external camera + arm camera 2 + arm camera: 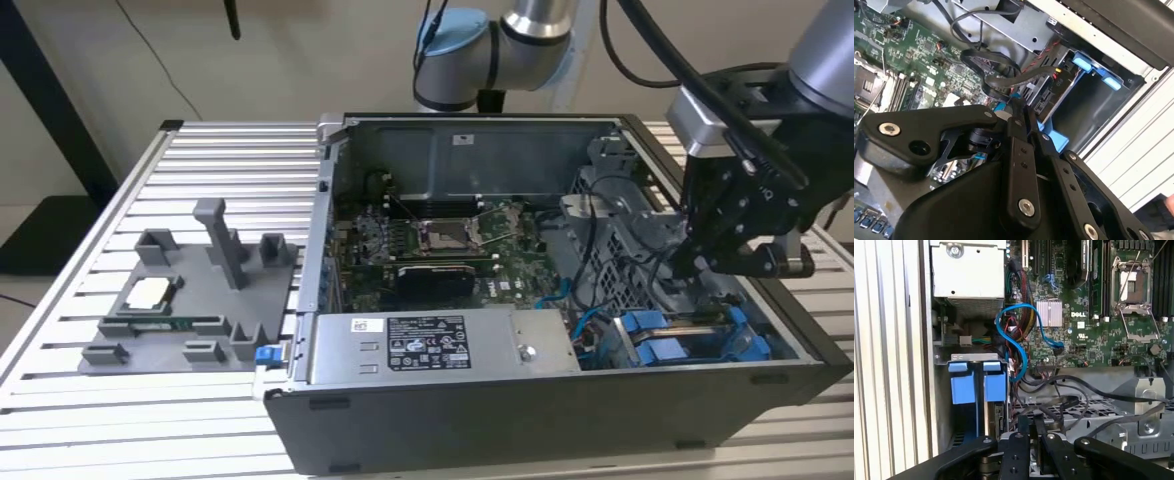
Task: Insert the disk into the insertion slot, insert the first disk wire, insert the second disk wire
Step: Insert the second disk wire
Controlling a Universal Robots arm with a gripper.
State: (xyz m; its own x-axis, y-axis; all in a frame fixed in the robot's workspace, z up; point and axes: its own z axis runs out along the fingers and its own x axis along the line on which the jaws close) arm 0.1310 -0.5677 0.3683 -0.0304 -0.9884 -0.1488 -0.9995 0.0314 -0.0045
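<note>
The disk (999,416) sits in the insertion slot (976,357), the grey drive cage at the case's front corner on the exterior view's right. Its blue carrier handle (995,386) stands beside a second blue handle (963,386). A black flat wire (1004,80) has its end loose near the disk (1041,97). My gripper (1019,102) hangs just over the cage (694,335), fingers nearly closed. A blue wire (1014,335) from the motherboard passes close behind the fingertips (1015,115). I cannot tell whether anything is pinched. In the exterior view the gripper (697,262) is above the blue carriers (667,338).
The open case lies on a slatted table (227,160). The motherboard (441,240) with its CPU socket fills the middle, and the power supply (441,342) sits along the front. Loose black cables (1079,390) cross the perforated cage top. A grey parts tray (187,290) lies at the exterior view's left.
</note>
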